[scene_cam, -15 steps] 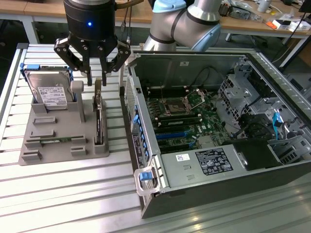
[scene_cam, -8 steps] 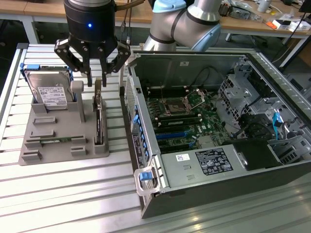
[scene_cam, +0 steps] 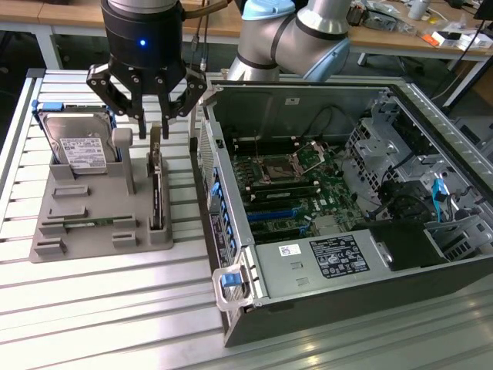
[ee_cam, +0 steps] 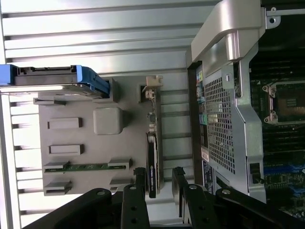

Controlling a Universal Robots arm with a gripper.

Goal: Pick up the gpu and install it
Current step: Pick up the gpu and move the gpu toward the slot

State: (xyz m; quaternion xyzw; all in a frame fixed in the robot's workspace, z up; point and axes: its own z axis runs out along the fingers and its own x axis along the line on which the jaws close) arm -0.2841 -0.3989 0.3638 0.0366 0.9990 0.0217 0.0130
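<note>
The tool [scene_cam: 153, 132] hangs released, fingers partly open and holding nothing, over a ribbed metal tabletop [scene_cam: 115, 308]. Directly beneath it the gpu [scene_cam: 156, 193] stands on edge in a slot of a grey holder [scene_cam: 92, 208], its upper end still below the fingers. On the same holder, to one side of the tool, a hard drive [scene_cam: 77, 146] leans upright and a memory stick [scene_cam: 88, 223] lies flat. On the tool's other side sits an open computer case [scene_cam: 254, 100]. Beyond the arm, wooden desks [scene_cam: 69, 15] line the room.
</note>
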